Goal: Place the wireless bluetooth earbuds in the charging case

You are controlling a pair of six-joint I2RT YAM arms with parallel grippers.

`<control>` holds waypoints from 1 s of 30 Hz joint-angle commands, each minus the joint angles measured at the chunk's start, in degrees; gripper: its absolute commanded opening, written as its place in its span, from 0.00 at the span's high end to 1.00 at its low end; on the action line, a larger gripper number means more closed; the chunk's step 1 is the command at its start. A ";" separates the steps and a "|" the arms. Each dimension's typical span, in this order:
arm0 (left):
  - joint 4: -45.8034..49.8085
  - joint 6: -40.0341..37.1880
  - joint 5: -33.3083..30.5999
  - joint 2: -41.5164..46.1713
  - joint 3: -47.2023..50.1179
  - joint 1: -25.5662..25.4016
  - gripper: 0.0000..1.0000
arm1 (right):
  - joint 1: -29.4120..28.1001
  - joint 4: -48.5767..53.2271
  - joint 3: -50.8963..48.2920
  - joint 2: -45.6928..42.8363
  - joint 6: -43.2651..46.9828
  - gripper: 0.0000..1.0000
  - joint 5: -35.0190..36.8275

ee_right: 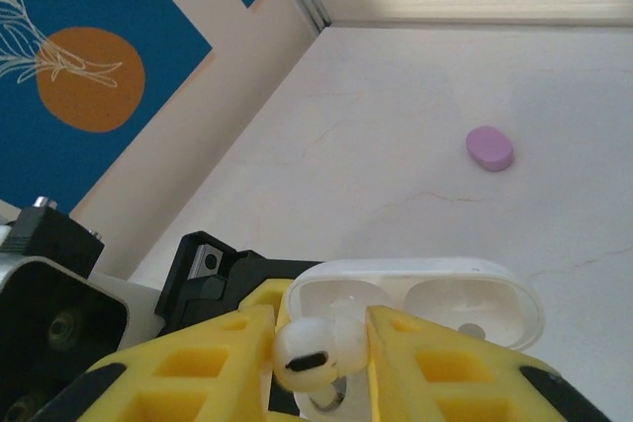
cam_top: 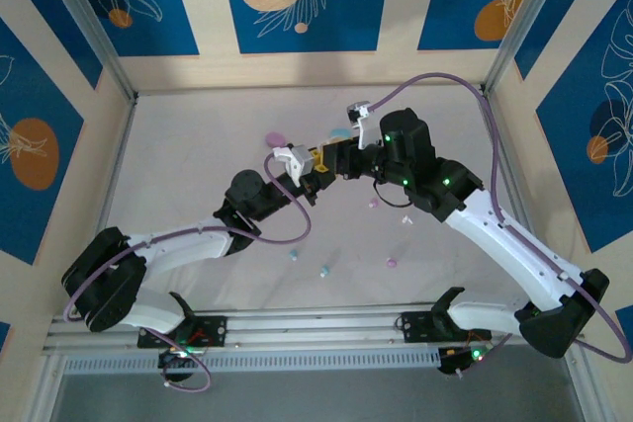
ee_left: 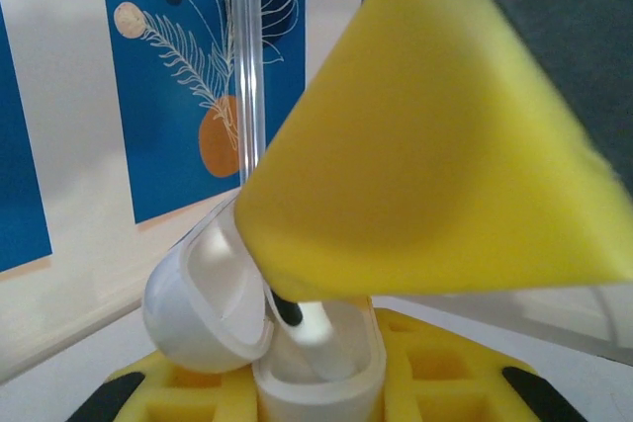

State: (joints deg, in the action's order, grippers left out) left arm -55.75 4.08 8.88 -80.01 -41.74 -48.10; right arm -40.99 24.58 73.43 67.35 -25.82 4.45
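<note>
Holds a white earbud (ee_right: 297, 353) tight in the right pincer (ee_right: 321, 331), at the 8 o'clock end of the open case (ee_right: 445, 289). Grips that case hard in the left pincer (ee_left: 316, 387), lid (ee_left: 198, 308) flipped back. Might let go too soon, with the earbud not yet down inside. Would then tip, pop out and drop to the bench (ee_right: 396, 116). Might also push in crooked and knock the case loose.
</note>
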 commanded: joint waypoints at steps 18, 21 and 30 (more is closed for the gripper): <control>-6.26 0.31 1.45 1.52 -1.33 -0.69 0.87 | -0.09 10.57 5.06 2.74 0.70 0.66 2.26; -5.46 0.75 2.25 1.82 -1.50 -0.64 0.86 | -0.04 11.01 6.05 3.02 0.52 0.65 2.14; -3.84 0.41 2.53 2.59 -1.48 -0.65 0.86 | 0.74 11.98 8.48 2.95 -0.46 0.60 2.23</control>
State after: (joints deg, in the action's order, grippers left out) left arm -55.66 4.12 9.78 -79.57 -41.74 -48.25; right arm -40.73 34.00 80.42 70.02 -25.36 5.61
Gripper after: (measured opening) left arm 0.227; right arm 0.392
